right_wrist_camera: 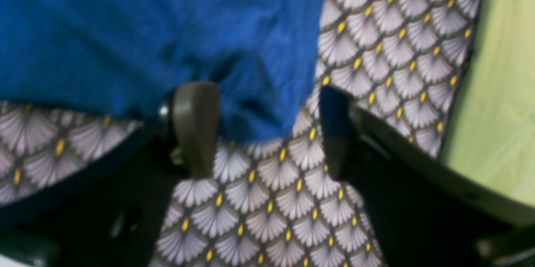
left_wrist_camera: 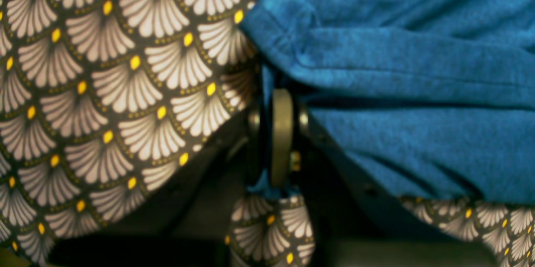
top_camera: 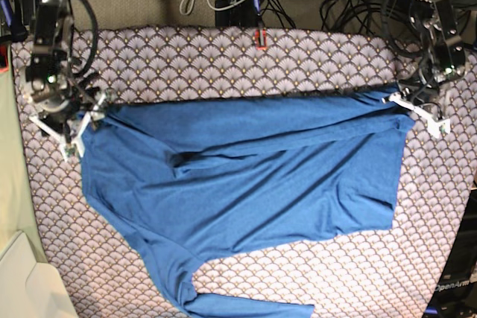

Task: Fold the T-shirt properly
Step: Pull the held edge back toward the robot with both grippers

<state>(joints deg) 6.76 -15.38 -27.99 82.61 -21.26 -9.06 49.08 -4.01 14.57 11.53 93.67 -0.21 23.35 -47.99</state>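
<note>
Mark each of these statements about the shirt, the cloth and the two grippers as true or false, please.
1. The left gripper is shut on the shirt. True.
2. The right gripper is shut on the shirt. False: its jaws stand apart, with the shirt's corner lying between them.
3. The shirt lies on a scallop-patterned cloth. True.
4. The shirt is already folded into a small neat square. False: it is spread wide, with one sleeve trailing toward the near edge of the base view.
5. A second garment lies beside the shirt. False: the shirt is the only garment in view.
</note>
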